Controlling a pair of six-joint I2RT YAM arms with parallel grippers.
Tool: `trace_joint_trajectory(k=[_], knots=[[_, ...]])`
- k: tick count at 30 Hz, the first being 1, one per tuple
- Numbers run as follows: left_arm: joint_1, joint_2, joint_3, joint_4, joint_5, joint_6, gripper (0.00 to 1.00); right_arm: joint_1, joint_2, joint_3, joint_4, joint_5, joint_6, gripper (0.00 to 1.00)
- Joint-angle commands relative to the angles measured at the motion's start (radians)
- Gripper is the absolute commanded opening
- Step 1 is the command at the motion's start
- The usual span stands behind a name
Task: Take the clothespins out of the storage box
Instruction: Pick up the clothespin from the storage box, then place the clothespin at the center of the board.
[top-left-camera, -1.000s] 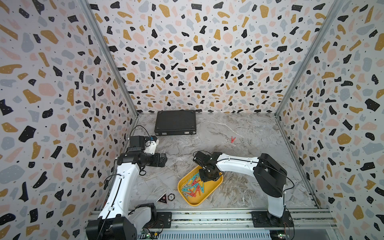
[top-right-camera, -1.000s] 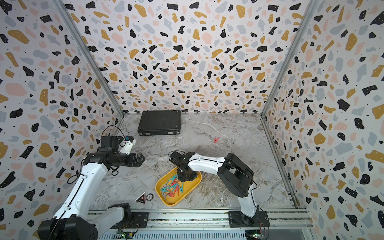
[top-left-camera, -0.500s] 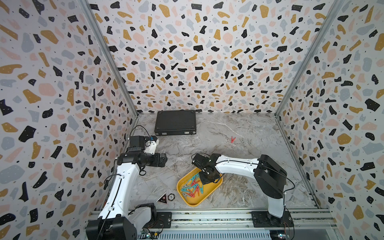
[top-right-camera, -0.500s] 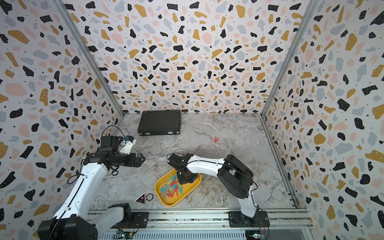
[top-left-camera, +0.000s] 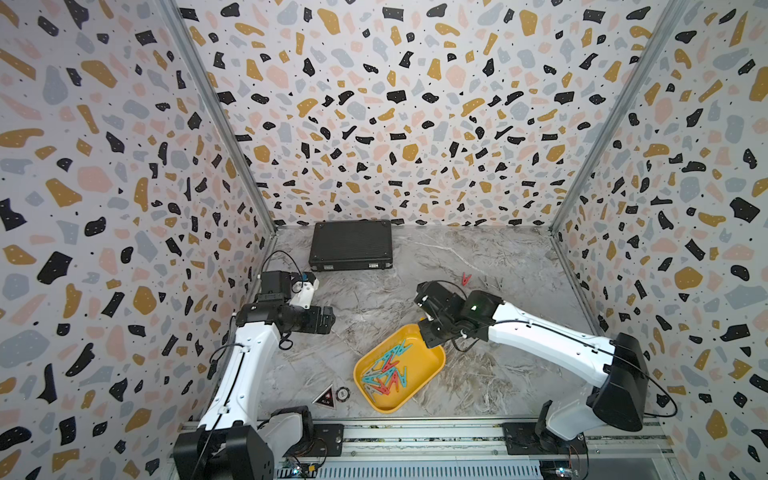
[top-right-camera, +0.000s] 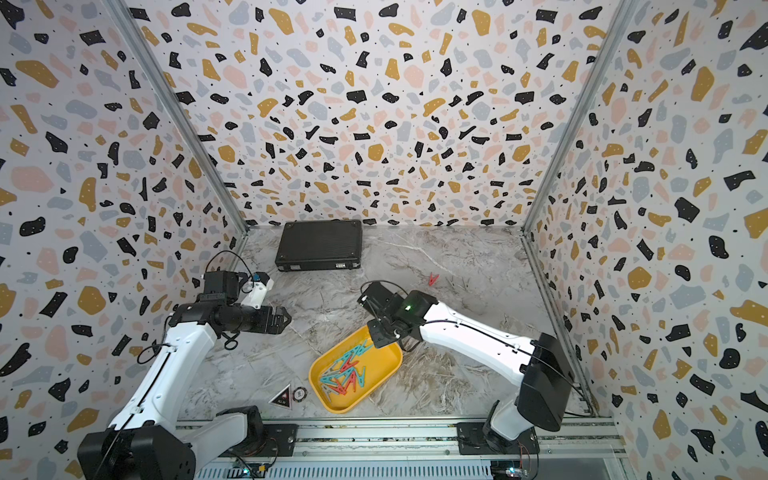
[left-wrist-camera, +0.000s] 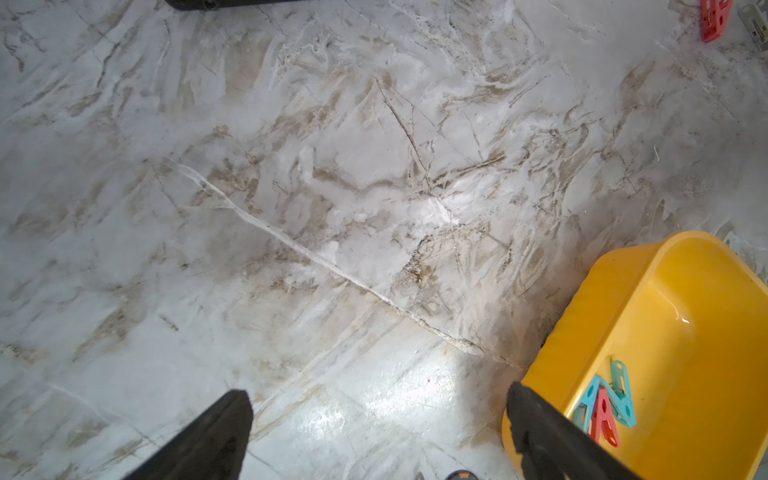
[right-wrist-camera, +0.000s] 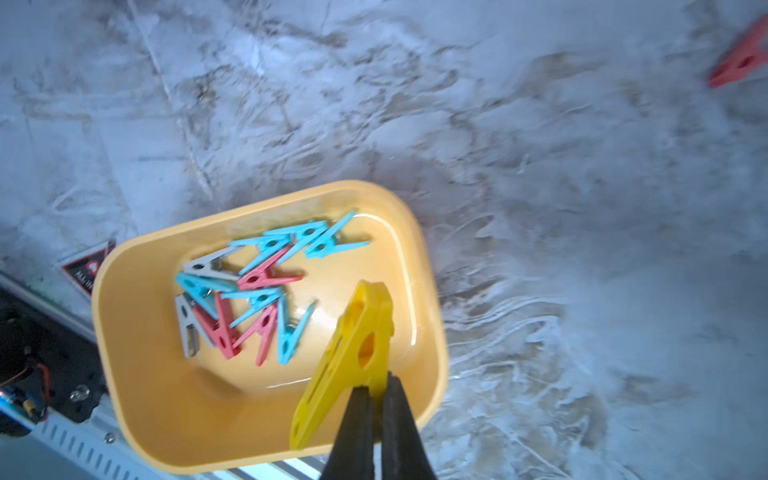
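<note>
The shallow yellow plastic storage box (top-left-camera: 426, 358) sits on the counter near its front edge, at 6 o'clock from the middle in both top views. Its long axis runs from 7 to 1 o'clock. A loose heap of small teal, red and grey plastic clothespins (top-left-camera: 386, 372) lies inside, bunched toward the 7 o'clock half.

Over the box's 1 o'clock corner hangs the right hand (right-wrist-camera: 374, 388). Its black fingers pinch one leg of a yellow plastic clothespin (right-wrist-camera: 353, 349), held apart from the heap. A single red clothespin (top-left-camera: 466, 278) lies on the bare counter at 1 o'clock from the box, well apart.

The left hand (left-wrist-camera: 378, 392) hovers at 10 o'clock from the box, jaws spread wide with nothing between them. A small black triangular tag (top-left-camera: 325, 398) and a round black disc (top-left-camera: 342, 392) lie just beside the box at 8 o'clock. A flat black latched case (top-left-camera: 351, 245) rests by the back wall at 11 o'clock.

The counter (top-left-camera: 478, 249) is grey-white marble-patterned with brown veins. Terrazzo-speckled panels (top-left-camera: 395, 104) wall it on three sides, and an aluminium rail (top-left-camera: 415, 436) runs along the front.
</note>
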Motion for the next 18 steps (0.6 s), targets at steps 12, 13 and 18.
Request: trace_joint_trajectory(k=[12,13,18], knots=[[0.005,0.002,-0.004,0.011,0.006,0.013,1.0,-0.561,0.145,0.022,-0.116,-0.013,-0.276,0.0],[0.005,0.002,-0.003,0.011,0.006,0.013,1.0,-0.592,0.173,0.04,-0.116,-0.023,-0.285,0.0],[0.005,0.004,-0.004,0.011,0.004,0.013,1.0,-0.703,0.293,0.161,-0.149,-0.01,-0.351,0.0]])
